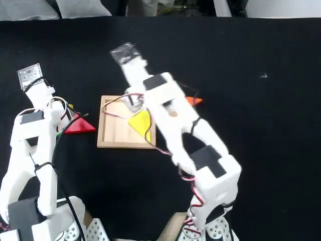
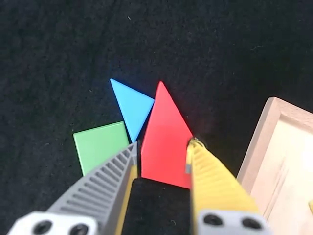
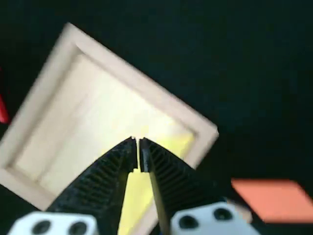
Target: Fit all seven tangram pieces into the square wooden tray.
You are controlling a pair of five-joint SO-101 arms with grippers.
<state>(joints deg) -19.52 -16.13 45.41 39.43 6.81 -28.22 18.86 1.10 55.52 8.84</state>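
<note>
The square wooden tray (image 1: 108, 143) lies at the table's middle with a yellow triangle (image 1: 142, 123) inside it. My left gripper (image 2: 164, 144) is just left of the tray, part open over the red triangle (image 2: 164, 137), which sits between the grey and yellow fingers. A blue triangle (image 2: 132, 105) and a green square (image 2: 100, 147) lie on the cloth beside the red one. My right gripper (image 3: 137, 144) hangs over the tray (image 3: 146, 88), shut with nothing in it, and the yellow triangle (image 3: 182, 142) is below it. An orange parallelogram (image 1: 194, 101) lies right of the tray.
The table is covered by black cloth (image 1: 261, 125), bare to the right and at the back. The right arm's white body (image 1: 170, 115) crosses over the tray's right side. Both arm bases stand at the near edge.
</note>
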